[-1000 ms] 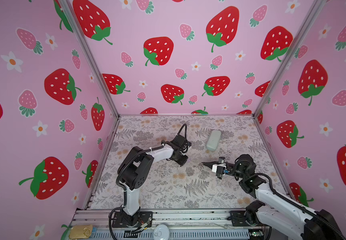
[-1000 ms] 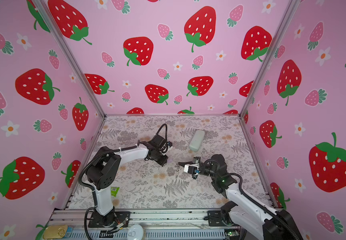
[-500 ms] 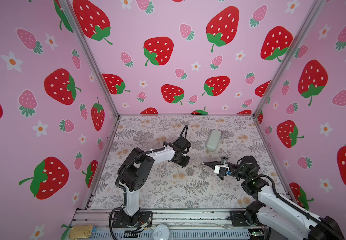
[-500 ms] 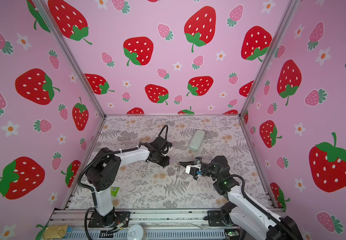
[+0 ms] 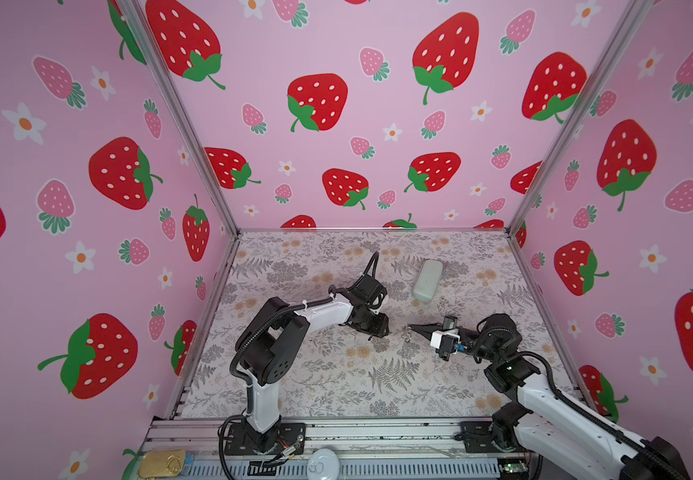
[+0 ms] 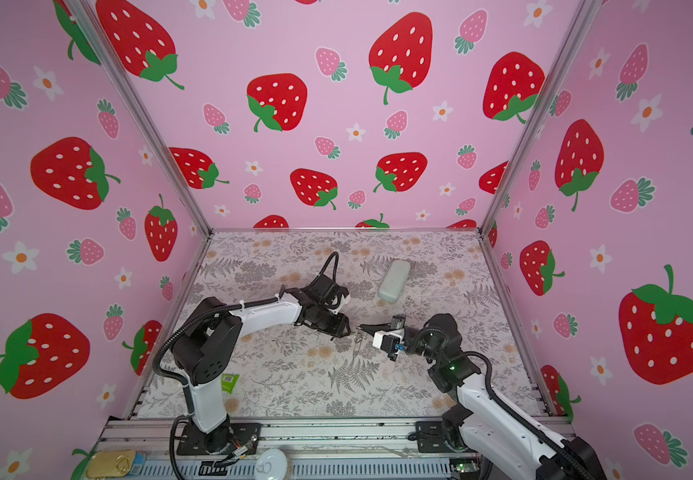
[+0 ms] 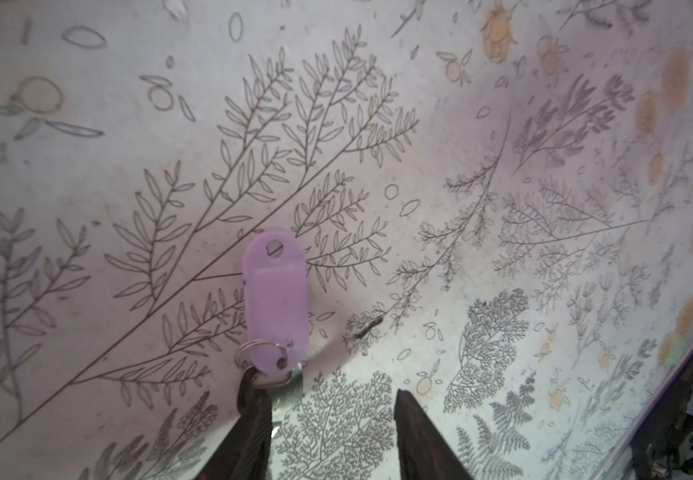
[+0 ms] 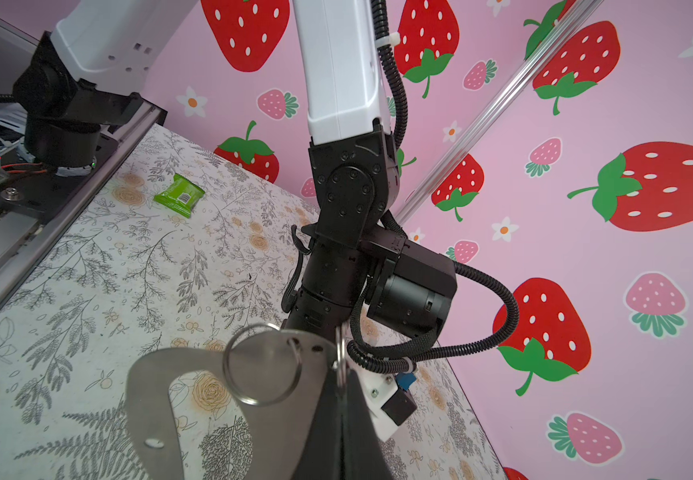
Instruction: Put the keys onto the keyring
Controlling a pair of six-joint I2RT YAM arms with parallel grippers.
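A small green foil packet lies on the floral-printed tabletop beside the left arm's upright post, well apart from everything else.

The left pincer points down at the middle of the tabletop. In the left wrist view its two black fingers stand apart with bare tabletop between them, so the left pincer is open and grips nothing. The keys, a lilac-pink oblong plastic tag with a thin silvery ring and a bit of metal at its near end, lie flat on the tabletop just beyond one fingertip. That fingertip seems to touch the metal end, though shadow makes this hard to tell. In both top views the keys are hidden under the left pincer.

Just to the right, near but apart, the right pincer reaches in level toward the left one, above the tabletop. It is clamped tight on the keyring, a taupe-grey flat oval loop; a round silvery split ring hangs from it beside the right pincer. In a top view the keyring shows only as a small silvery dangle at the tip.

Farther back and to the right, a pale grey-green rounded oblong case lies alone.
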